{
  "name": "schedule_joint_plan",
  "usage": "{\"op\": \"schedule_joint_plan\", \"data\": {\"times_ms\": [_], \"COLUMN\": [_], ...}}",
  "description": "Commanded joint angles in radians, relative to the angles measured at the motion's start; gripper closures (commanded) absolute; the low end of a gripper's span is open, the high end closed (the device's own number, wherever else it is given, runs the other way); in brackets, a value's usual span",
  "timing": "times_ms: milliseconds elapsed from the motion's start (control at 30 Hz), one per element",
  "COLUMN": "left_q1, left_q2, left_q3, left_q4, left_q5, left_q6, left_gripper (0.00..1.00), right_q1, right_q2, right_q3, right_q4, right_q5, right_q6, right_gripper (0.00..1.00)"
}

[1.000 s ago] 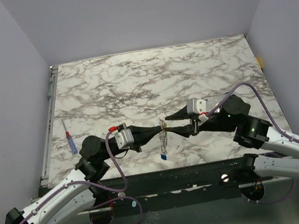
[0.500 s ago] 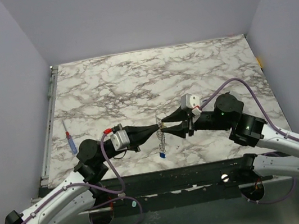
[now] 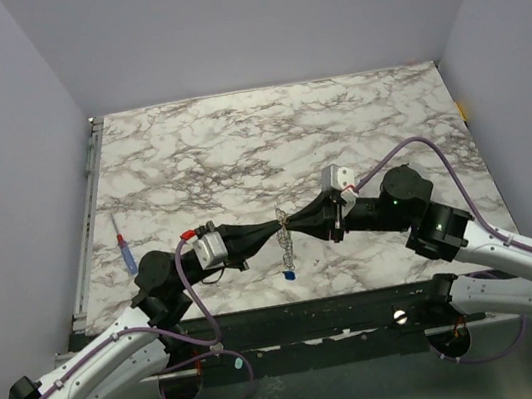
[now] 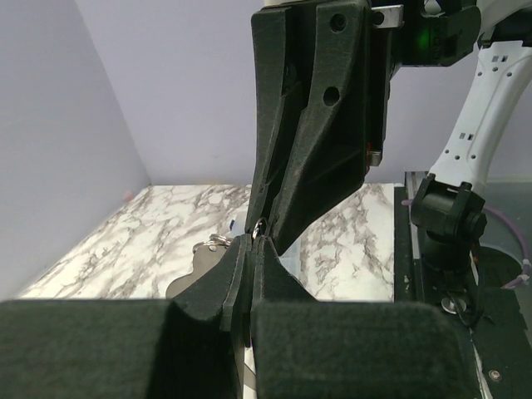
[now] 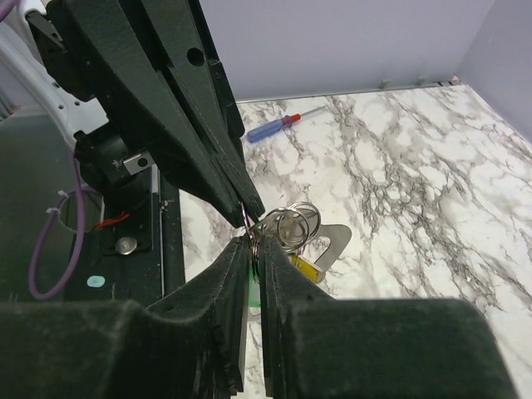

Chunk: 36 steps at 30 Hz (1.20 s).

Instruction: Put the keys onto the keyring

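Above the table's near middle, my left gripper (image 3: 277,226) and right gripper (image 3: 294,223) meet tip to tip. The left gripper (image 4: 252,241) is shut on the keyring (image 4: 259,226), a thin wire loop showing at its tips. From the keyring (image 3: 287,241) a chain hangs down with a blue key (image 3: 288,276) at its end. My right gripper (image 5: 254,243) is closed on a thin metal ring; a green key (image 5: 253,293) hangs behind its tips. Beside it hang small silver rings (image 5: 298,223), a yellow key (image 5: 305,268) and a flat metal tag (image 5: 332,243).
A thin red-and-blue screwdriver (image 3: 127,253) lies by the table's left edge, also in the right wrist view (image 5: 278,125). The marble table (image 3: 336,128) stretches behind the grippers. Grey walls stand on three sides.
My right gripper stayed at the left gripper's tips and its jaws closed. The left gripper stayed shut and shifted slightly left; the hanging chain followed.
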Motion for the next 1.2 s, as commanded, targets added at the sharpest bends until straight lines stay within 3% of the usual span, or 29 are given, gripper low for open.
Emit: {"op": "schedule_joint_plan", "data": {"times_ms": [0, 367, 400, 500, 733, 767, 833, 900, 1000, 1167], "left_q1": [0.003, 0.002, 0.003, 0.003, 0.003, 0.003, 0.003, 0.003, 0.002, 0.003], "left_q2": [-0.018, -0.031, -0.031, -0.031, -0.031, -0.031, -0.03, -0.03, -0.03, -0.027], "left_q3": [-0.007, -0.012, -0.012, -0.012, -0.012, -0.013, -0.013, -0.013, -0.013, -0.014], "left_q4": [0.054, 0.056, 0.056, 0.056, 0.057, 0.057, 0.057, 0.059, 0.061, 0.063], "left_q5": [-0.025, -0.035, -0.035, -0.034, -0.032, -0.031, -0.031, -0.029, -0.031, -0.029], "left_q6": [-0.008, -0.007, -0.008, -0.007, -0.009, -0.009, -0.009, -0.009, -0.011, -0.014], "left_gripper": [1.0, 1.0, 1.0, 1.0, 1.0, 1.0, 1.0, 1.0, 1.0, 1.0], "right_q1": [0.009, 0.009, 0.009, 0.009, 0.009, 0.009, 0.01, 0.009, 0.009, 0.009], "right_q2": [0.013, 0.032, 0.032, 0.031, 0.022, 0.023, 0.029, 0.034, 0.039, 0.038], "right_q3": [0.015, 0.026, 0.026, 0.026, 0.015, 0.017, 0.021, 0.024, 0.025, 0.026], "right_q4": [0.018, 0.009, 0.011, 0.015, 0.037, 0.036, 0.034, 0.033, 0.036, 0.046], "right_q5": [-0.014, 0.007, 0.008, -0.005, -0.048, -0.055, -0.062, -0.072, -0.079, -0.066], "right_q6": [0.008, 0.03, 0.033, 0.03, 0.008, 0.006, 0.007, 0.007, 0.008, 0.008], "right_gripper": [0.83, 0.79, 0.81, 0.99, 0.99, 0.97, 0.79, 0.7, 0.69, 0.75]}}
